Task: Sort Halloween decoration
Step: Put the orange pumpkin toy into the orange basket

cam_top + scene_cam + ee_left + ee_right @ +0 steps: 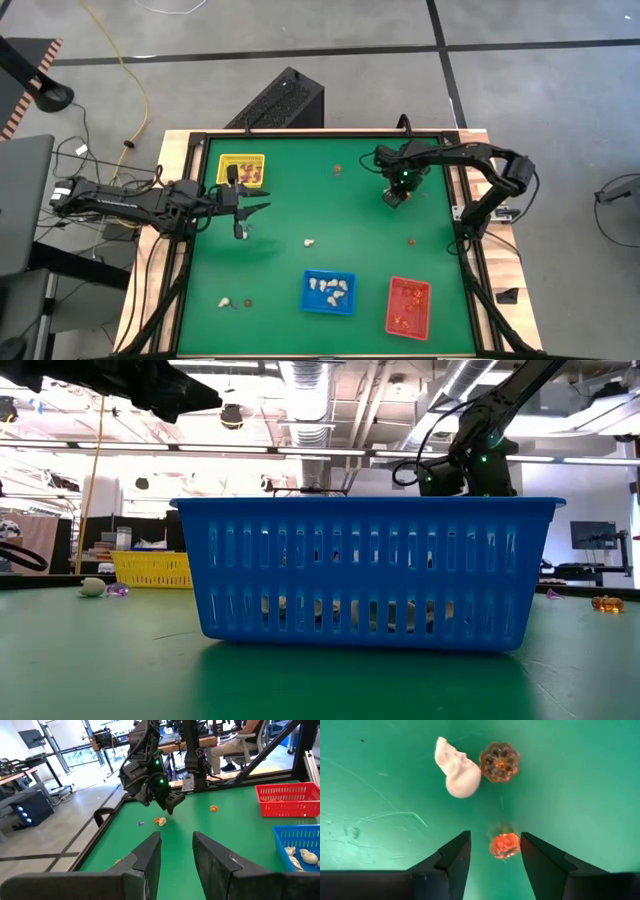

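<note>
My right claw (pixel 495 851) hangs over the green mat (pixel 300 200) near its far right part, fingers apart, and between them I see an orange bead (pixel 504 845); whether they touch it I cannot tell. Just ahead of the claw lie a white skull (pixel 457 770) and a brown pumpkin (pixel 499 761), touching each other.

My left claw (pixel 176 851) hovers beside the yellow tray (pixel 242 170), fingers apart and empty. A white trinket (pixel 309 242) lies off toward the mat's middle from it.

Nearer me, the blue tray (pixel 329 292) holds white pieces and the red tray (pixel 408 306) orange ones. Another white piece (pixel 225 301) sits by the near left corner.
</note>
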